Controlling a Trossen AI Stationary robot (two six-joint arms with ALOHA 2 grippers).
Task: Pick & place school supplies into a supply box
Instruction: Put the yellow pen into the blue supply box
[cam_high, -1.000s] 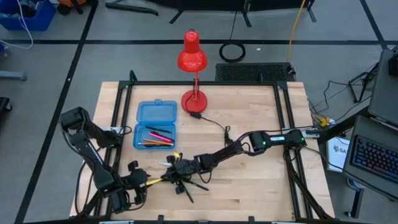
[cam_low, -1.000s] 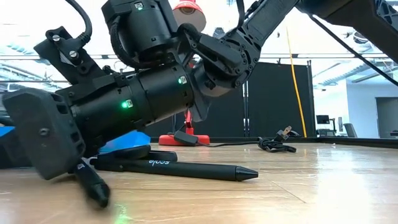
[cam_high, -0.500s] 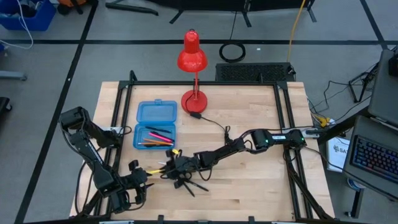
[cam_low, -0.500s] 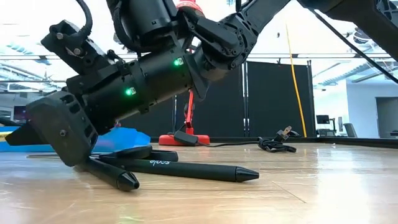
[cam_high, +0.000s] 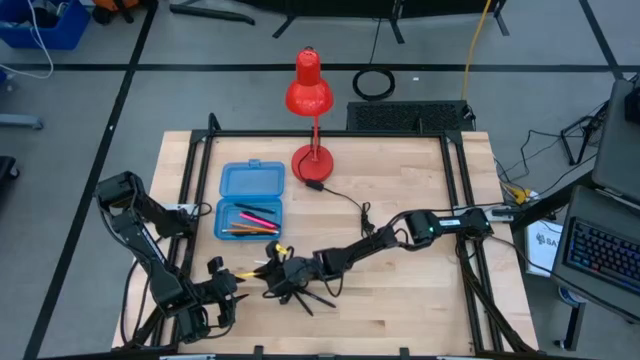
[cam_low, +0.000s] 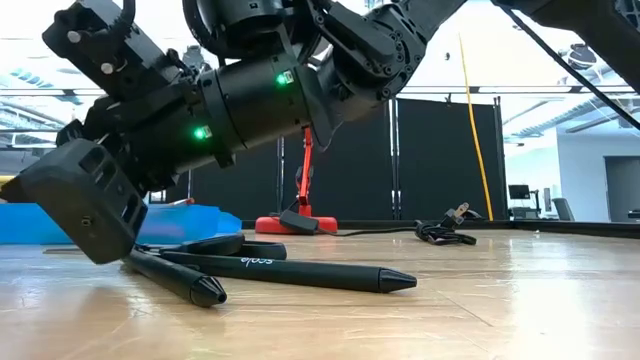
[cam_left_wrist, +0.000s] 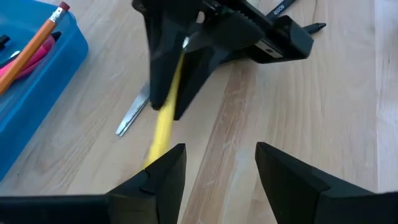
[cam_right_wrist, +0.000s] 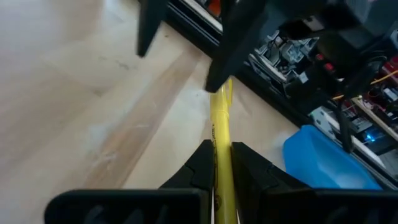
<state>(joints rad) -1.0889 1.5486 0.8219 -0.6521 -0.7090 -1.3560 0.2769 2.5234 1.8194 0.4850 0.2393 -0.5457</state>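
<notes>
Right gripper (cam_right_wrist: 217, 165) is what I'm watching: it's clamped down on a yellow highlighter (cam_right_wrist: 221, 130), fingers pinched tight on either side of it in the right wrist view. From above, that gripper (cam_high: 278, 274) sits low over the front-left part of the desk (cam_high: 400, 230), with the arm stretched across from the right side. The left wrist view shows the same yellow highlighter (cam_left_wrist: 163, 121) sticking out of the right gripper's dark fingers toward my left gripper (cam_left_wrist: 219, 167).

My left gripper is open, both fingers spread with bare wood between them, holding nothing. It's parked at the front-left corner of the desk (cam_high: 222, 291), pointed toward the right one.

Supply box (cam_high: 250, 201) is lying open on the left half of the desk, lid flipped toward the far side. Inside I can see a pink highlighter and orange pencils (cam_high: 252, 220). In the left wrist view one corner of the blue box (cam_left_wrist: 34, 106) shows, with an orange pencil (cam_left_wrist: 34, 43) with an eraser tip lying in it.

Still loose on the desk: black pens (cam_low: 285, 272) just under the right gripper, one with white lettering on the barrel. Scissors (cam_left_wrist: 132, 115) are beside them; I only see the silver blade tip.

Red desk lamp (cam_high: 309, 95) stands at the far edge, behind the box.
</notes>
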